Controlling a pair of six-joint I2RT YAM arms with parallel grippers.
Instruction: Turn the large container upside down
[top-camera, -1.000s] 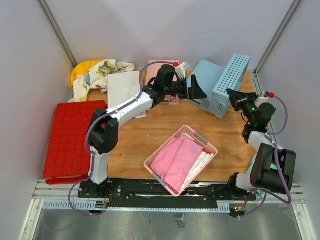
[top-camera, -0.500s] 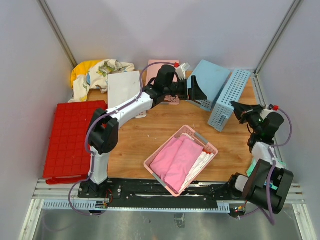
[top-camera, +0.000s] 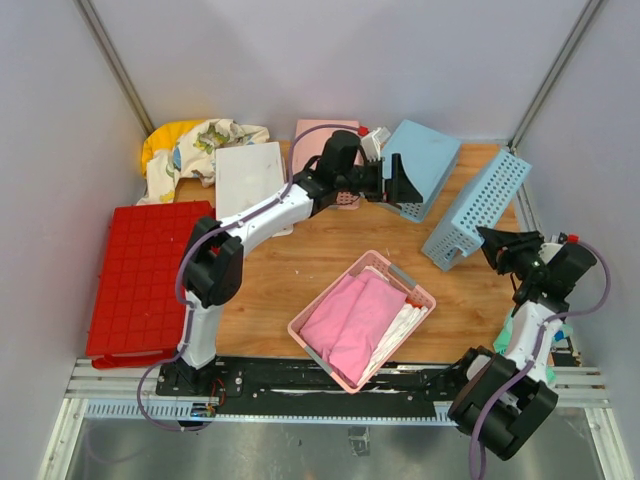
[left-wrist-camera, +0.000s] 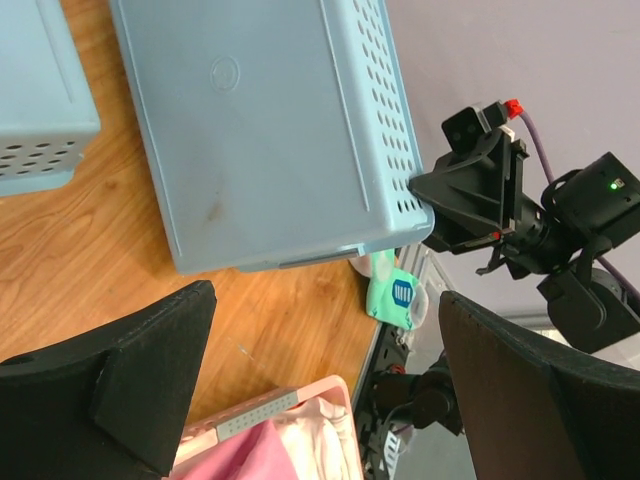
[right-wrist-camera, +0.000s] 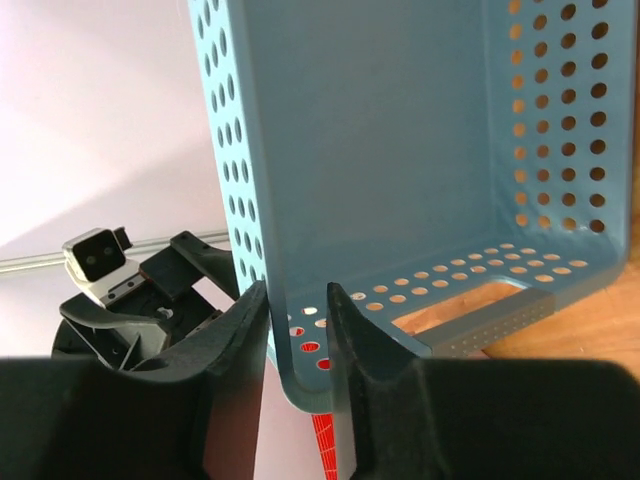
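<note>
Grid ribs face up on a shallow red bin lying bottom-up at the left side of the counter (top-camera: 320, 250), its left part reaching past the wooden edge. Neither arm touches it; both are well apart from it, toward the far right.

The left pincer (top-camera: 400, 185) is stretched toward the far middle with its jaws spread wide and nothing between them. It sits just beside a light-blue basket (top-camera: 428, 160) that lies against the far edge.

The right pincer (top-camera: 487, 243) is at the right side, at the near corner of a second, perforated blue basket (top-camera: 480, 205), which stands tilted on its edge with its holed side showing from above. In the right wrist view its two fingers (right-wrist-camera: 235, 345) straddle that basket's wall with only a narrow gap between them; whether they actually pinch the wall or just bracket it I cannot tell.

A pink basket (top-camera: 415, 295) with pink cloth inside sits at the near middle of the counter. At the far left lie a white flat tray (top-camera: 248, 175) and a patterned cloth (top-camera: 195, 145).
</note>
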